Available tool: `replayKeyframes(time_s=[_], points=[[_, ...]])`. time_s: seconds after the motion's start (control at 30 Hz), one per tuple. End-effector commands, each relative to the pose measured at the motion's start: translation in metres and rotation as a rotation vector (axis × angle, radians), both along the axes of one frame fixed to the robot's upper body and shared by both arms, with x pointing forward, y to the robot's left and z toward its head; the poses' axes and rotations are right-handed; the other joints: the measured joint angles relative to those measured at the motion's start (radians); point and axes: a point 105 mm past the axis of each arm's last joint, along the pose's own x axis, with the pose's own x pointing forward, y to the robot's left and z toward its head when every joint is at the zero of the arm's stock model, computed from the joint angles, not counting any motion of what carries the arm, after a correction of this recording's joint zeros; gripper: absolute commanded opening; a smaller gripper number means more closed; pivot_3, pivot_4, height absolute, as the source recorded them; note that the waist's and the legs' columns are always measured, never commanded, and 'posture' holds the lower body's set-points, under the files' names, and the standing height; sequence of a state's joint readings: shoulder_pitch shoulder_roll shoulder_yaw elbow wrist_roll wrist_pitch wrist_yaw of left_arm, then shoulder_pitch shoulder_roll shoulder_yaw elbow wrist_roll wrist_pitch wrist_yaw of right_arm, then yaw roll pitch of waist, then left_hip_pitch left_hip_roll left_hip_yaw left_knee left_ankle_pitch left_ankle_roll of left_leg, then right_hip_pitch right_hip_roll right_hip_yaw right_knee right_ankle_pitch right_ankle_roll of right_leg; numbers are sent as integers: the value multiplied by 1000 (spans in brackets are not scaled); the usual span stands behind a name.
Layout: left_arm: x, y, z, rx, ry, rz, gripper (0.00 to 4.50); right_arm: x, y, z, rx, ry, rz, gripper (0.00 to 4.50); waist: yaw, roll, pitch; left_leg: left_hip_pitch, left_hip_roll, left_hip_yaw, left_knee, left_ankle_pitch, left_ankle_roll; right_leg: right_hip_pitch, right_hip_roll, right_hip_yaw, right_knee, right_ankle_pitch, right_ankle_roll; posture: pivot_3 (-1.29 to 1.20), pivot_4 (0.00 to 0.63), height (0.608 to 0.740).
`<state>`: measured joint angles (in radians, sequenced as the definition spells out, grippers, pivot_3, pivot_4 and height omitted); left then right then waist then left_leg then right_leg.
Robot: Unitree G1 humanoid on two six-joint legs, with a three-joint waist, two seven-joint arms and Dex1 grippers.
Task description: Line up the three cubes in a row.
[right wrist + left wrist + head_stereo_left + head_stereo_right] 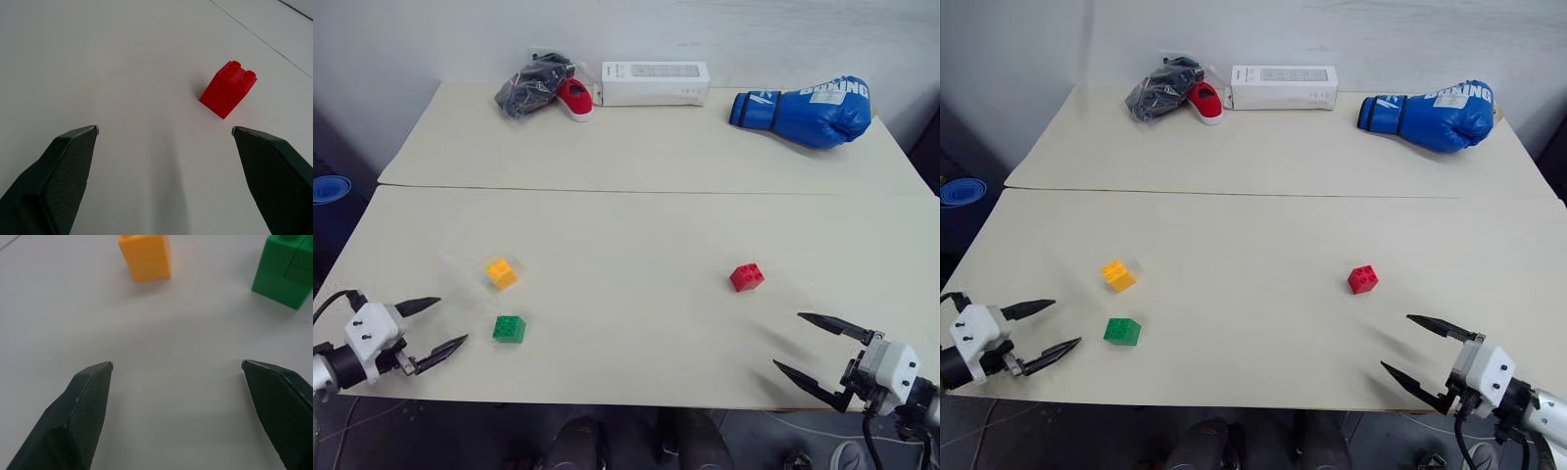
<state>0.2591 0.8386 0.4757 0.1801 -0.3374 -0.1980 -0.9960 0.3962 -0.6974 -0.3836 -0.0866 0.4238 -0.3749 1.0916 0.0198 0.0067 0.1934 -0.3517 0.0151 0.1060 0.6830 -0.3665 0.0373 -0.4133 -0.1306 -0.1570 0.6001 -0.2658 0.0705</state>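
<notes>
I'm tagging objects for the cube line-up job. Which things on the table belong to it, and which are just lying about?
Belong to the job:
- red cube
- green cube
- orange-yellow cube

Just lying about, along the table's far edge:
- blue boxing glove
- white box
- red shoe
- dark bag

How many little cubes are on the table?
3. The orange-yellow cube and the green cube sit close together on the robot's left side; the red cube sits alone on the right. None look hidden.
</notes>
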Motion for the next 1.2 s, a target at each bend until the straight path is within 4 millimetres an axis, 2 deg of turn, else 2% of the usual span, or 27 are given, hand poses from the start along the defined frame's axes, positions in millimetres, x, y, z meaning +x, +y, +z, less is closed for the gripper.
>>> replayKeyframes(time_s=[0.03,0.2,0.23,0.33,0.43,0.5,0.6,0.67,0.77,1.0,1.2], points=[[0,1,15,-3,-56,10,4450,1,0,9,21,-33,3,4500,2,0,0,0,0,0,0,0,0,0,0,0,0,0,0,0,150,740],[0,-9,18,-76,5,-12,4450,2,1,8,64,-8,-23,4500,5,0,0,0,0,-1,0,-1,-3,0,-1,0,1,0,0,0,150,740],[4,-17,28,-165,23,-39,4450,3,-2,10,91,-19,-68,4500,5,0,0,0,0,-1,0,-1,-2,0,-1,0,1,0,0,0,150,740],[14,-33,46,-187,-19,-132,4450,1,-9,14,144,-67,-211,4500,9,0,0,-1,0,-2,0,1,0,0,0,-1,1,0,0,0,150,740],[25,-69,63,-221,-69,-269,4450,-6,-34,11,184,-128,-464,4500,13,1,0,0,0,-2,0,-1,-4,1,-1,-1,1,0,0,0,150,740],[31,-89,67,-214,-71,-358,4450,-16,-44,2,210,-134,-593,4500,7,2,-1,0,-1,-2,0,-1,-5,1,-1,0,2,0,0,0,150,740],[43,-106,71,-249,-81,-415,4450,-27,-42,-15,217,-116,-668,4500,1,4,-2,1,-1,-1,0,-1,-6,1,1,0,3,0,0,0,150,740],[47,-116,70,-274,-52,-455,4450,-27,-34,-18,228,-112,-669,4500,-16,4,-2,1,-1,1,0,0,-6,0,1,1,5,0,0,0,150,740],[48,-130,68,-281,-24,-516,4450,-16,-24,-14,275,-124,-652,4500,-30,4,-2,2,0,2,0,2,-3,0,2,3,7,0,-1,0,150,740],[52,-146,65,-281,-18,-557,4450,39,16,13,377,-126,-529,4500,-30,4,-2,3,0,2,0,2,-3,-1,2,4,10,-1,-2,0,150,740],[52,-152,59,-285,-23,-558,4450,79,44,10,402,-80,-528,4500,-21,4,-2,0,-1,1,0,4,-1,-2,1,1,10,-1,-2,0,150,740]])
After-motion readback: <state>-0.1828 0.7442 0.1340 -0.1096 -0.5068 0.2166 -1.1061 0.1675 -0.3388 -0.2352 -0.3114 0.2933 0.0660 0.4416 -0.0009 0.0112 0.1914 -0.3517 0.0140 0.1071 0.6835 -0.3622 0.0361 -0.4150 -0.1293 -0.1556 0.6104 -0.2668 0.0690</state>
